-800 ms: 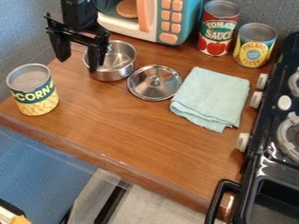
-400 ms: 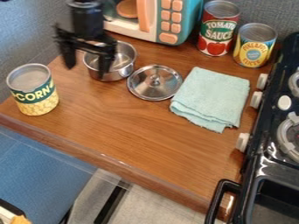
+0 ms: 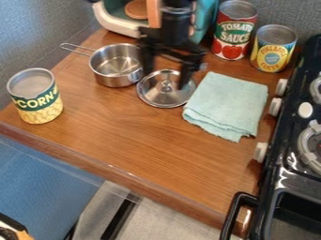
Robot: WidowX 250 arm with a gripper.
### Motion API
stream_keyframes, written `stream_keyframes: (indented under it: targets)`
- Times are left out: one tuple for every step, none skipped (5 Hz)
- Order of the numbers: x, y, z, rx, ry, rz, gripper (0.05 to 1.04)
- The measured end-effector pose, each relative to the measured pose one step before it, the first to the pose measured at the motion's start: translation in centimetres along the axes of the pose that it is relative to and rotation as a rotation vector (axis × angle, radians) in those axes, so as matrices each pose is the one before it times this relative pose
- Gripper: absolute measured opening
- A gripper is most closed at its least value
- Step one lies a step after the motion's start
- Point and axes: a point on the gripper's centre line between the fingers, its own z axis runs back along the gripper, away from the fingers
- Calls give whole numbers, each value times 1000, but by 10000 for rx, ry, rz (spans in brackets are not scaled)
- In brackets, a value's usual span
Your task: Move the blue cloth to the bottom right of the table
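Judged as barely begun, with the hand [image 3: 165, 78] open and empty above the pot lid [image 3: 163, 97], and with the light-blue cloth [image 3: 229, 105] lying folded beside it. Needs gripping, then carrying to the tabletop's [image 3: 144, 136] bottom right.

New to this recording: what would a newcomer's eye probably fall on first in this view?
Probably the black end effector, hanging over the lid near the upper middle, its dark shape stark against the brown wood. Next would likely come the light blue cloth, folded flat just right of the lid, and then the yellow-and-green can standing by itself at the left.
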Motion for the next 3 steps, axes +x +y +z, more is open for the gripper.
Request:
stream_keyframes:
  targets:
    - [2298, -4850, -1017, -159, -154, -82, 1000]
    - [1577, -1849, -1025, -47, -145, 374, 1000]
    - [951, -497, -1811, 202, 114, -160, 1000]
